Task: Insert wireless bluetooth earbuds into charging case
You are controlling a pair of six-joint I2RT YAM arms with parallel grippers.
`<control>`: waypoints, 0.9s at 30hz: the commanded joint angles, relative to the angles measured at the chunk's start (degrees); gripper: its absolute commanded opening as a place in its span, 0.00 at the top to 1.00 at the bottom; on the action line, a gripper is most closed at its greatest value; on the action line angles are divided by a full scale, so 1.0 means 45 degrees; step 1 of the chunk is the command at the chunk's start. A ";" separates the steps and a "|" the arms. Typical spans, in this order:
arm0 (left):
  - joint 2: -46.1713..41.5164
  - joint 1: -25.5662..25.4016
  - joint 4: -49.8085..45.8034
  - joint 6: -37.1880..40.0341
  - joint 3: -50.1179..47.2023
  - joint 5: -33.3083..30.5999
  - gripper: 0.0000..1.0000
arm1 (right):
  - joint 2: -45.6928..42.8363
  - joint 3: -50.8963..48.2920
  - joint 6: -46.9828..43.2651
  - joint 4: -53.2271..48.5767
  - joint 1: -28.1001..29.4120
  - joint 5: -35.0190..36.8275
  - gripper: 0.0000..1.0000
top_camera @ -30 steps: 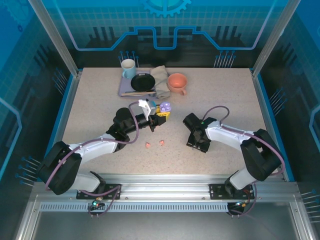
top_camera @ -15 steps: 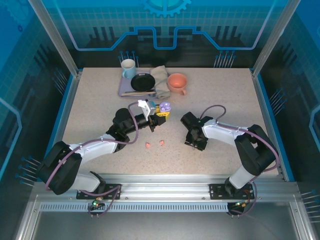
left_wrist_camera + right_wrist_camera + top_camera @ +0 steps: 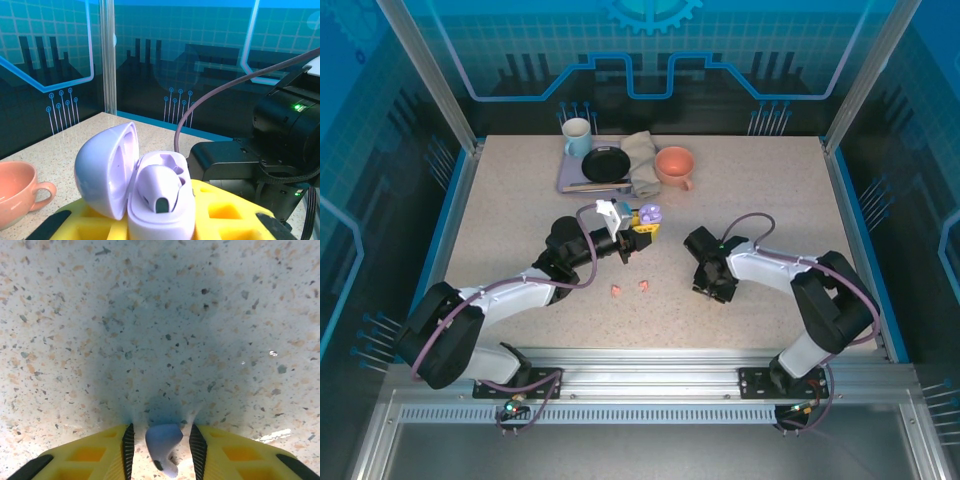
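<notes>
- At the middle of the table (image 3: 520, 200), the left gripper (image 3: 641, 229) reaches out level, clamped on the open lilac case (image 3: 115, 170).
- The right gripper (image 3: 712, 287) points down, its arm drawn slightly inward since a second ago.
- The right wrist view shows a lilac earbud (image 3: 162, 440) on the table between fingers (image 3: 128, 445) not quite touching it.
- The left wrist view shows a second bud (image 3: 159, 187) seated in the case.

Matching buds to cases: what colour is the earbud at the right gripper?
Earbud: lilac, best in right wrist view.
</notes>
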 commanded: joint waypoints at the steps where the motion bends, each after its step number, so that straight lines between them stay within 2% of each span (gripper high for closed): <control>1: 0.0008 0.0109 0.0568 -0.0128 -0.0022 0.0088 1.00 | -0.0158 -0.0602 0.0081 -0.0299 -0.0312 0.0146 0.62; 12: 0.0071 0.0111 0.0420 -0.0168 0.0135 0.0171 1.00 | -0.0263 -0.0750 -0.0647 -0.0064 -0.1077 0.0195 0.66; 27: 0.0164 0.0111 0.0380 -0.0247 0.0272 0.0227 1.00 | 0.0237 0.0080 -0.1342 -0.0650 -0.1068 0.0043 0.77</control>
